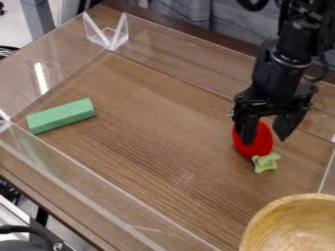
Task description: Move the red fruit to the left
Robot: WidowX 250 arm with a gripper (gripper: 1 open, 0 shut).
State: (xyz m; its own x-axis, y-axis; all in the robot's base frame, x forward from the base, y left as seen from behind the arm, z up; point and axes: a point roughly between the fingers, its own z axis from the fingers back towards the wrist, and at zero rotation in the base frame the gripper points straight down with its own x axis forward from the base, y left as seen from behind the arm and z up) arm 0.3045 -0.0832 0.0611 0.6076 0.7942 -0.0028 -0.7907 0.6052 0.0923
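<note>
The red fruit (254, 140) lies on the wooden table at the right, its pale green leafy stem (267, 162) pointing toward the front. My gripper (265, 125) hangs straight down over it, open, with one black finger (244, 122) at the fruit's left side and the other (287, 124) at its right. The fingers straddle the top of the fruit; I cannot tell whether they touch it.
A flat green block (62, 116) lies at the left of the table. Clear acrylic walls (105, 35) ring the wooden surface. A wooden bowl's rim (291, 227) shows at the bottom right corner.
</note>
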